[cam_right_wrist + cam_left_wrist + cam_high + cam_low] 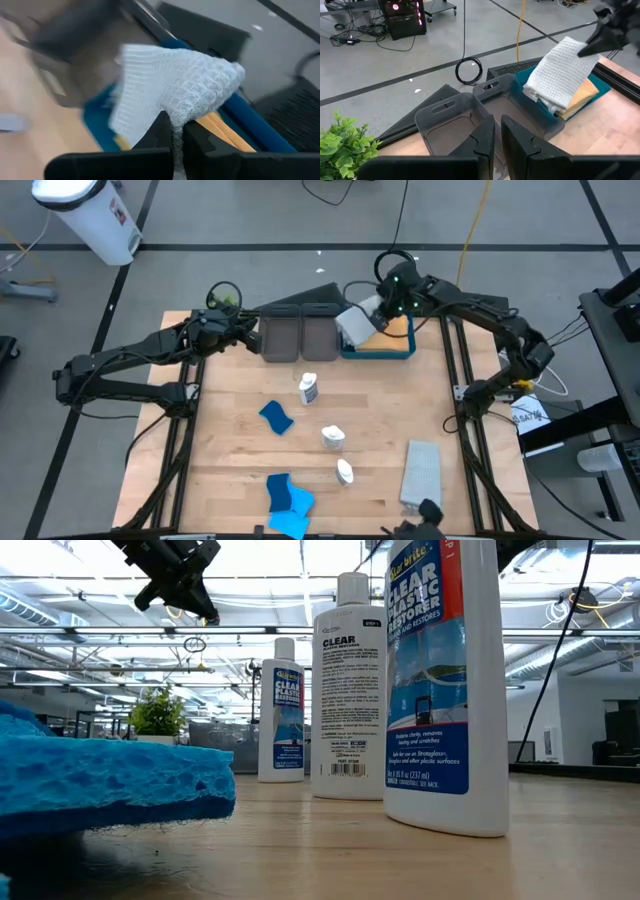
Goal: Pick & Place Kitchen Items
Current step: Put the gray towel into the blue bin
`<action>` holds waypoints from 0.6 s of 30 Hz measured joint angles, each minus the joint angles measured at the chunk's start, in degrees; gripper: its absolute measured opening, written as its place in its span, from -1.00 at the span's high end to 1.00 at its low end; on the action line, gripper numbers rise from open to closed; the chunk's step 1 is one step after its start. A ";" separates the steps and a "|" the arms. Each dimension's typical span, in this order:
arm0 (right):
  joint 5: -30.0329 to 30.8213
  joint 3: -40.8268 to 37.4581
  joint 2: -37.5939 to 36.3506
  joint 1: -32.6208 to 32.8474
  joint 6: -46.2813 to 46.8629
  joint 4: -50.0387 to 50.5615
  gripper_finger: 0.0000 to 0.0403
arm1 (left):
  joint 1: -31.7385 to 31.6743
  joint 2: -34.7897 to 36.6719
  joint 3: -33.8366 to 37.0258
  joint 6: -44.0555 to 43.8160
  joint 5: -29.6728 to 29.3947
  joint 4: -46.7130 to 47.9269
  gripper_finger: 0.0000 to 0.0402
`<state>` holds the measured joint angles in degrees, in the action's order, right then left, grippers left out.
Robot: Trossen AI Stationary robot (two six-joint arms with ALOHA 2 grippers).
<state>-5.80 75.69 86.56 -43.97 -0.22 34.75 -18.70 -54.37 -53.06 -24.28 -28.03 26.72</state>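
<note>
A pale grey waffle cloth [355,325] hangs over the blue tray [405,352] at the table's far edge, with my right gripper [383,308] shut on it. An orange cloth [397,330] lies in that tray. My left gripper [496,140] hovers shut and holds nothing above two grey trays [451,120], left of the blue one. Three white bottles [308,388] [333,437] [345,472] are at mid-table. Blue sponges [277,417] [290,495] lie to their left. A second grey cloth [422,472] lies flat near the front right. My right gripper pinches a thin bit of the pale grey cloth [176,120] between its two fingers. The fingers slant down from the table's far right side. The cloth [560,70] spreads out below them toward the orange cloth [583,95]. Whether its lower end rests there I cannot tell.
A small green potted plant [222,298] stands at the far left corner, beside my left arm. The low view shows the bottles [345,690] upright, with a blue sponge [110,785] close in front. Bare wood lies between the trays and the bottles.
</note>
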 joint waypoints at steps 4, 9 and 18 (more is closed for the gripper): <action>7.73 -2.94 0.00 0.04 -0.18 0.82 1.00 | 0.00 0.00 0.00 0.01 0.00 0.00 0.84; 15.63 -6.32 0.00 0.07 2.97 3.27 1.00 | 0.00 0.00 0.00 0.01 0.00 0.00 0.84; 20.51 -13.97 -0.02 0.26 9.30 -0.46 1.00 | -0.01 0.00 0.00 0.01 0.02 0.01 0.84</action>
<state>14.71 61.72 86.54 -43.70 9.08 34.29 -18.71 -54.37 -53.06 -24.28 -28.01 26.73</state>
